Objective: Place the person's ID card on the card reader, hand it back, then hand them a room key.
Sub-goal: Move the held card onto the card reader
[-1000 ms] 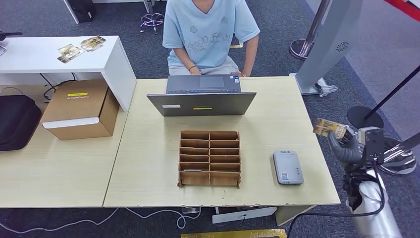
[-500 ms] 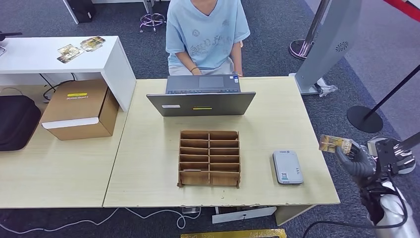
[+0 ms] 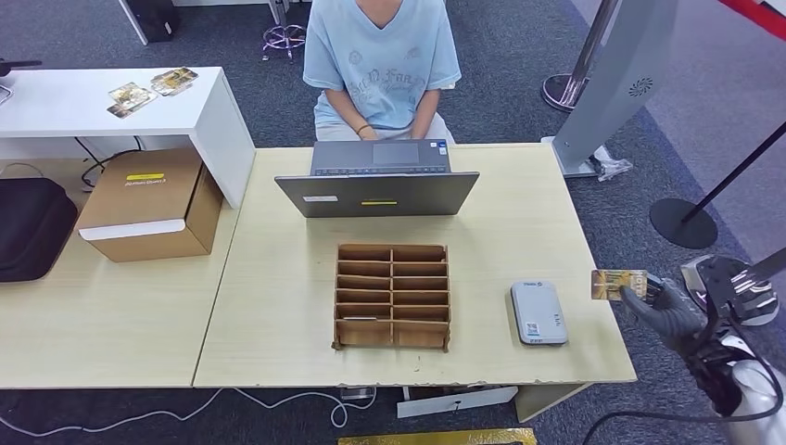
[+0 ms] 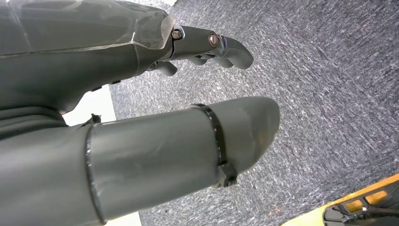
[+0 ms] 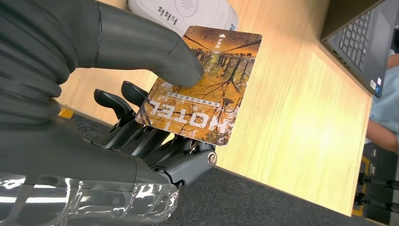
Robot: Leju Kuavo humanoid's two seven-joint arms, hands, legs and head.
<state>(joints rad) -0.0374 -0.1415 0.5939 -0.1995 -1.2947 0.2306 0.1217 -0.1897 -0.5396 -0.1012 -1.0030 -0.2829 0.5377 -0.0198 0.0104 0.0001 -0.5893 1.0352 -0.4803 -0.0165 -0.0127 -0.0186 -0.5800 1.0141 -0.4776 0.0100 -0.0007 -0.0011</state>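
1. The card (image 5: pixel 202 89) with an orange autumn-tree picture and the word HOTEL printed on it sits in the robot's right hand (image 3: pixel 663 306), pinched between the thick grey thumb (image 5: pixel 155 52) on its printed face and the darker fingers (image 5: pixel 122 106) behind it.
2. From the head view the card (image 3: pixel 618 284) is held in the air just off the right edge of the worktop (image 3: pixel 278 324), near its front right corner and above the carpet rather than the wood.
3. The card reader (image 3: pixel 538 312), a small grey-white box, lies flat on the worktop near that same right edge, just inboard of the card and not touching it.
4. A wooden rack of small compartments (image 3: pixel 393 295) stands in the middle of the worktop, to the left of the reader and apart from it.
5. A grey laptop (image 3: pixel 378 182) stands open at the far edge, its screen facing a seated person in a light blue T-shirt (image 3: pixel 382 65).
6. The left hand (image 4: pixel 207 47) hangs over grey carpet with nothing in it; its fingers are loosely curled and apart from the thumb.
7. On the neighbouring worktop to the left rest a cardboard box (image 3: pixel 148 204) and a black bag (image 3: pixel 32 227).
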